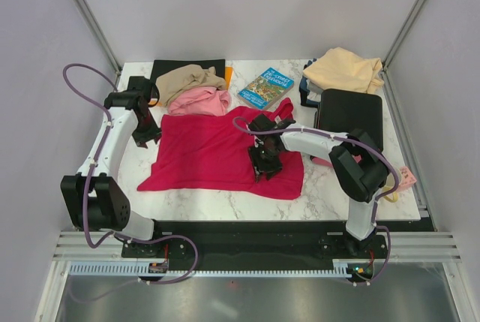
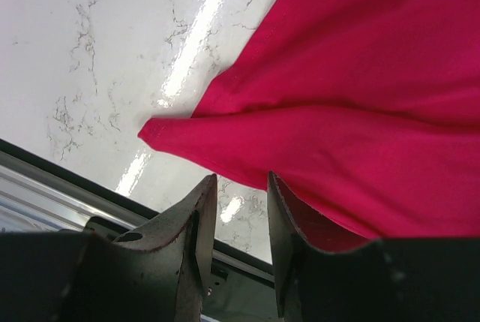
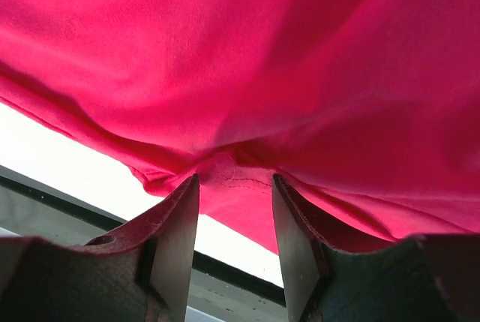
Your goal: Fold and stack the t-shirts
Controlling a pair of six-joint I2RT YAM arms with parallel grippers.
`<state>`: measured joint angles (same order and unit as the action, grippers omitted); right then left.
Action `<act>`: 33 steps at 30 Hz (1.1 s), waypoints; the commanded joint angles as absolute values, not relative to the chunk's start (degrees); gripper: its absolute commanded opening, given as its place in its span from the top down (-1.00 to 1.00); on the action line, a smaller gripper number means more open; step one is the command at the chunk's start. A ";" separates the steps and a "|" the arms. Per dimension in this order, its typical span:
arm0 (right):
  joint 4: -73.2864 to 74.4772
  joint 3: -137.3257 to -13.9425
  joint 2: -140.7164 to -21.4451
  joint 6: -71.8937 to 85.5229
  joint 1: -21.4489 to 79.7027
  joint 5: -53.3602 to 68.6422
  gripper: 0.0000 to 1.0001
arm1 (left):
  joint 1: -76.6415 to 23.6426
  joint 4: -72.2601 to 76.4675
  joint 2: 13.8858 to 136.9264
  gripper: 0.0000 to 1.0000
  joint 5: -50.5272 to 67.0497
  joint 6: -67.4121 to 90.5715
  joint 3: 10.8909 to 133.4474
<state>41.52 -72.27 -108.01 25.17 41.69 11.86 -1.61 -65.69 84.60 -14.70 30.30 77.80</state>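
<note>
Four t-shirts on the desk (image 1: 330,196), none folded yet; the first fold looks to be in hand. Left end effector (image 1: 146,133): at the left edge of the crimson t-shirt (image 1: 202,149), fingers narrowly apart, nothing between them. Tan t-shirt (image 1: 187,78), pink t-shirt (image 1: 196,101): crumpled just behind the crimson one. Right end effector (image 1: 264,160): over its right half, open around a puckered fold. Peach-cream t-shirt (image 1: 343,69): well behind, to its right. Next move probably calls for the left to grip the near corner.
</note>
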 commanded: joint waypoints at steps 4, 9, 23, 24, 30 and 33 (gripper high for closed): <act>39.73 -74.53 -109.07 23.55 42.01 12.13 -0.02 | -1.32 -64.42 82.97 0.21 -14.50 29.27 77.78; 40.52 -76.46 -110.74 22.94 42.01 11.60 0.10 | -1.32 -64.51 82.97 0.21 -14.59 28.92 77.78; 45.35 -75.23 -103.46 24.08 42.10 7.65 0.86 | -1.41 -63.11 83.23 0.22 -12.22 29.53 75.67; 45.70 -75.15 -102.84 24.26 42.10 7.47 0.88 | -1.41 -63.02 83.23 0.22 -12.13 29.53 75.67; 48.69 -72.17 -98.27 27.50 42.98 7.56 0.89 | -1.41 -62.58 83.84 0.22 -11.25 29.53 76.29; 48.52 -69.10 -96.60 30.58 44.73 7.56 0.90 | -1.49 -62.23 85.16 0.23 -10.90 29.36 77.25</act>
<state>46.39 -72.95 -99.26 26.22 42.61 8.32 -1.61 -64.03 84.47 -12.25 30.30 75.66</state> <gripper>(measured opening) 0.054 0.390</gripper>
